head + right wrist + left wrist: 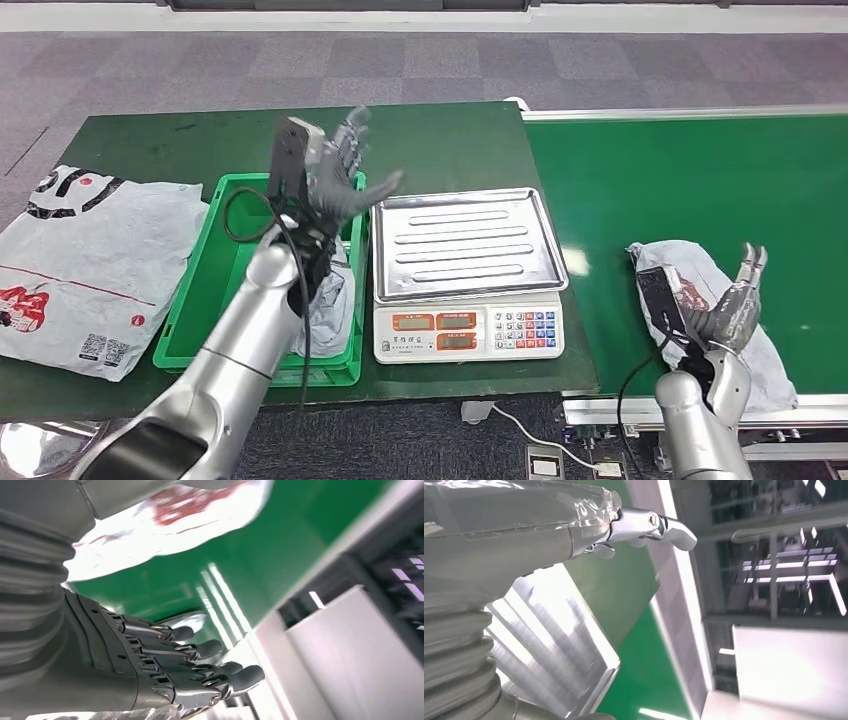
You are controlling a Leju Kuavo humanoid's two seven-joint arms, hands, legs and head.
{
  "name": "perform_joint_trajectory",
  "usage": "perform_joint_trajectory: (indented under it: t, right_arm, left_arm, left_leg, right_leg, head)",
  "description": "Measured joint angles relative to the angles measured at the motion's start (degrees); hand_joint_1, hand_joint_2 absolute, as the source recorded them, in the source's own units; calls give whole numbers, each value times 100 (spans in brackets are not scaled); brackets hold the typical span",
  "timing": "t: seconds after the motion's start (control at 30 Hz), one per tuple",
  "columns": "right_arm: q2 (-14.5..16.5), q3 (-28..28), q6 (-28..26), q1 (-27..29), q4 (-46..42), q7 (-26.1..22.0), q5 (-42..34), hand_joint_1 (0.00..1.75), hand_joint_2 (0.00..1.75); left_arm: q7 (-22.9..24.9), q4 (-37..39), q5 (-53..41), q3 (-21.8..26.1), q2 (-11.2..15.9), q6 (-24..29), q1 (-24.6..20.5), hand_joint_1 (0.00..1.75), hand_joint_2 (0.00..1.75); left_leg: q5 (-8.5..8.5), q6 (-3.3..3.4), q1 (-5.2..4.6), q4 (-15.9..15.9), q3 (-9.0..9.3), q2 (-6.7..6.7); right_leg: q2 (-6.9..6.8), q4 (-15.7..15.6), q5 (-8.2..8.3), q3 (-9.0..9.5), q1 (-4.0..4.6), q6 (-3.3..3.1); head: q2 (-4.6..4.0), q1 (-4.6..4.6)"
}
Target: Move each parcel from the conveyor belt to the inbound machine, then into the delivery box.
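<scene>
While the grey parcel [700,300] lies on the green conveyor belt [690,190] near its front edge, the step in hand looks like the pick-up from the belt. Its long axis runs diagonally, one end pointing back towards the scale and the other towards the belt's near right corner. The right hand [735,305] hovers at its middle, fingers [200,650] spread and holding nothing; whether it touches the wrapping I cannot tell. Next, that hand probably needs to close on the soft bag and carry it left to the inbound machine [465,270], whose steel tray is bare. Beyond it, the left hand [335,170] is raised, open and empty, above the green delivery box [190,310], which already holds one parcel [330,310] on the worktop [150,140].
</scene>
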Motion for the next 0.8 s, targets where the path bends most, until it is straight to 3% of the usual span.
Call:
perform_joint_trajectory:
  t: [0.23, 0.37, 0.47, 0.67, 0.8]
  right_arm:
    - [-48, -470, 16, -4, 396, 65, 289, 0, 175]
    - [-247, -548, 157, -83, 922, 762, 898, 0, 175]
    - [-447, -628, 186, -187, 1462, 967, 1106, 0, 175]
    - [-704, -753, 1236, -465, 2288, 1248, 1256, 0, 175]
    - [-779, -806, 1491, -600, 2572, 1233, 1208, 0, 175]
  left_arm:
    - [39, -481, 148, -383, -41, 49, 488, 0, 175]
    - [-12, -559, 72, -476, -78, 206, 766, 0, 175]
    - [-182, -565, -47, -541, -91, 349, 1037, 0, 175]
    - [-256, -640, -224, -626, -82, 475, 1315, 0, 175]
    - [-270, -683, -257, -648, -74, 478, 1415, 0, 175]
  left_leg:
    - [-5, 10, -6, 0, 1, 7]
    - [-6, 12, -8, 0, 8, 5]
    - [-7, 14, -10, 0, 6, 1]
    - [-12, 20, -13, 0, 9, 11]
    - [-11, 19, -12, 0, 10, 12]
  right_leg:
    - [2, -1, -6, -1, -5, 9]
    - [-1, -1, -11, 9, -9, 15]
    - [-2, -1, -12, 10, -10, 18]
    - [4, -1, -12, 10, -13, 19]
    - [5, -1, -12, 10, -11, 19]
  head:
    - [0, 0]
    - [0, -1]
    - [0, 0]
    - [0, 0]
    - [0, 0]
